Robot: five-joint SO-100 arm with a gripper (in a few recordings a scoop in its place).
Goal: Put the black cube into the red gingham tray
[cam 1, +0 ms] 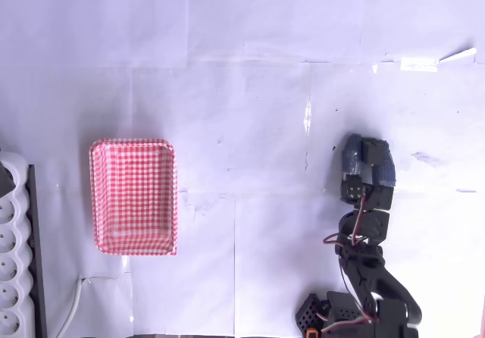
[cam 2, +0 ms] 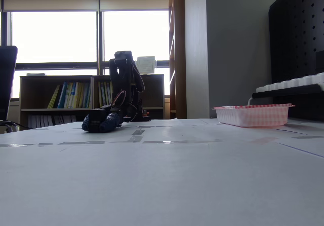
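On the table (cam 1: 250,111), my gripper (cam 1: 362,150) lies low, well apart from the tray (cam 1: 133,196); jaw state unclear, cube not made out.

Red gingham tray (cam 1: 134,197) (cam 2: 251,114) flat on table, empty; black cube hidden.

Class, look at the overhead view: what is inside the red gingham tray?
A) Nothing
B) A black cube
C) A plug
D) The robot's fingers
A: the tray shows only its checked bottom, and the gripper lies far off to the right on the white table.
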